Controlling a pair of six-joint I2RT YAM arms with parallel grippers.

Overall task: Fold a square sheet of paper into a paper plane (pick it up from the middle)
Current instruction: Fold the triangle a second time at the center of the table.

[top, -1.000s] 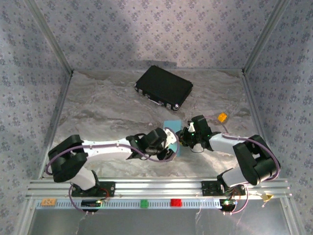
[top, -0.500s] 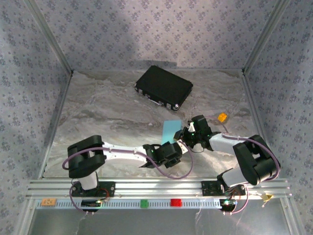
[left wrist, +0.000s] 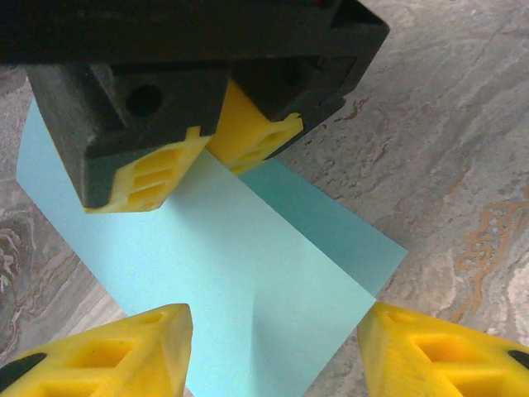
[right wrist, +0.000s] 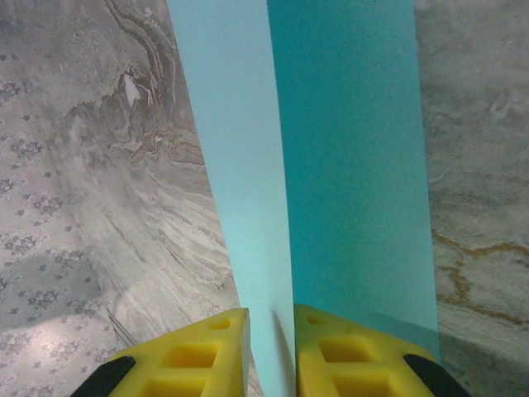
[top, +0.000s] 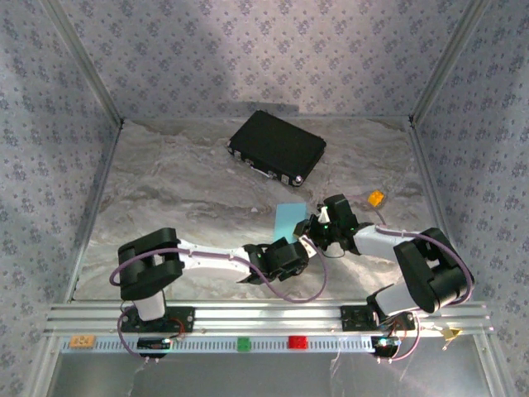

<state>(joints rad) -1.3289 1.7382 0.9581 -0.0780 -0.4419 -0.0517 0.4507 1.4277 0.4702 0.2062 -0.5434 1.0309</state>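
Marbled grey tabletop (top: pixel 182 198) carried the square sheet of paper (top: pixel 289 218) near its middle, half folded, the right gripper (right wrist: pixel 271 318) part open around its raised flap while the left gripper (left wrist: pixel 274 324) hung spread just beside; to crease cleanly, I reckoned, it should press flat without dragging.

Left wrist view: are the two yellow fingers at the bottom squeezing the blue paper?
No, the left gripper has its fingers standing wide apart, with the blue paper in the gap between them, not closed on it.

Soft, even overhead light; faint shadows
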